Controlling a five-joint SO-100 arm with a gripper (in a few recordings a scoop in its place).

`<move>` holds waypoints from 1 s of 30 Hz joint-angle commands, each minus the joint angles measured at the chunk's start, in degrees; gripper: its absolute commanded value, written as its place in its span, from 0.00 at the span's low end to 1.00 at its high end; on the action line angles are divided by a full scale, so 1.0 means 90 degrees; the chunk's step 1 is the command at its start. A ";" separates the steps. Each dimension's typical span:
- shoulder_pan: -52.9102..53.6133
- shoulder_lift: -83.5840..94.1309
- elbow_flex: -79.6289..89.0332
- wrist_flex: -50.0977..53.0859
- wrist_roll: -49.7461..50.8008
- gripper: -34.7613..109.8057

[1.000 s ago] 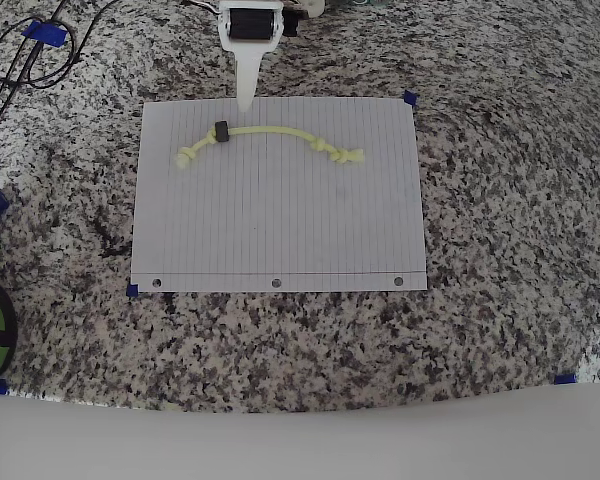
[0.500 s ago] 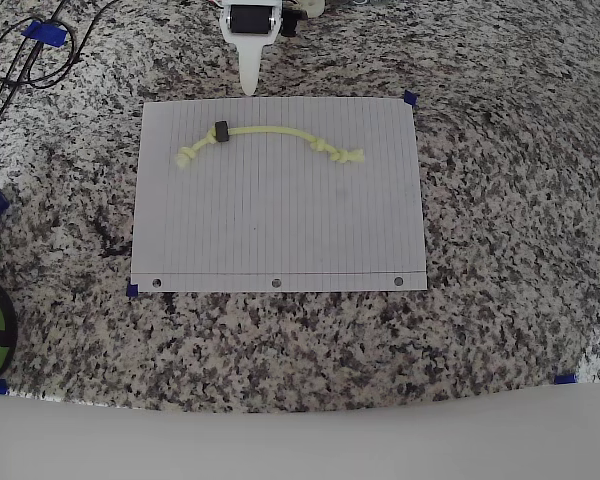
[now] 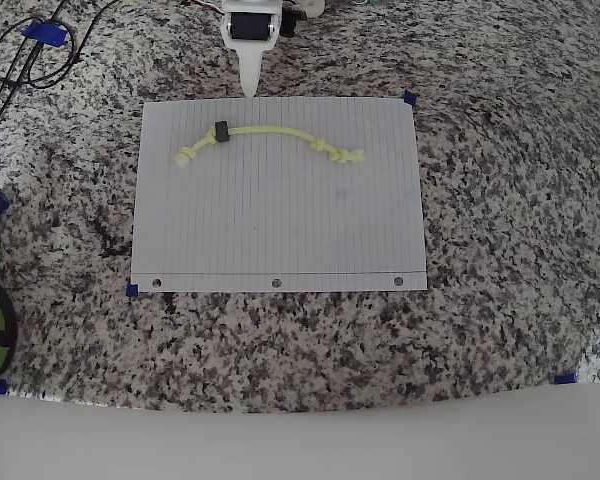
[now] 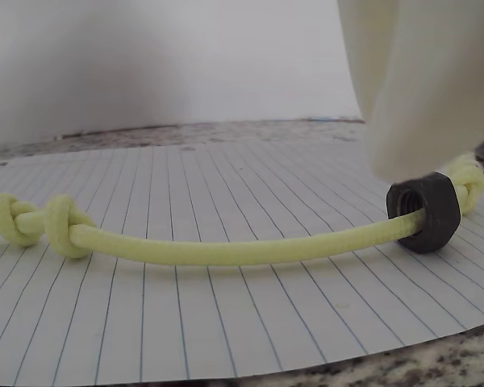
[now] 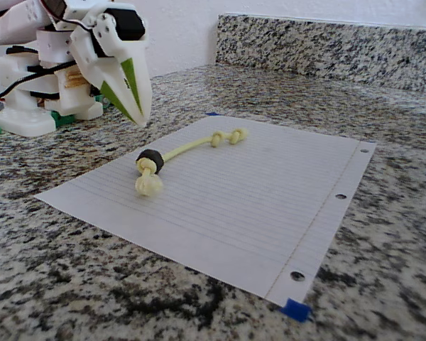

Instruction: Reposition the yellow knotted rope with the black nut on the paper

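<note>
I had the white two-finger tool parked over the speckled granite worktop, just off the far edge of the white lined sheet of notebook paper in the overhead view. Its fingers met at a point in the fixed view, so I took it as closed on nothing.

The thin pale yellow-green knotted rope lay in a shallow arc across the far part of the sheet, fully on the paper. The small black hex nut was threaded on it near the left-hand knot in the overhead view. In the wrist view the nut sat close to the camera, with the cord running away to the double knot.

I judged this as the gap between placements: the rope was down and free, and the tool stood clear of it. For the next move I would need to spread the fingers, come down over the cord beside the nut, and pinch the cord itself. The cord is thin and lies flat, so a shallow pinch could slip or drag the sheet, though blue tape holds its corners.
</note>
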State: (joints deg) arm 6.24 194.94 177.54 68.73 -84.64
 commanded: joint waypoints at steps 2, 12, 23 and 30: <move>-0.0195 0.0049 0.0029 0.0010 -0.0068 0.24; -0.0488 0.0049 0.0283 -0.0059 -0.0068 0.24; -0.0586 0.0049 0.0371 -0.0107 -0.0049 0.24; -0.0674 0.0049 0.0371 -0.0107 -0.0010 0.27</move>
State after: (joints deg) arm 0.35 195.21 180.53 68.38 -84.73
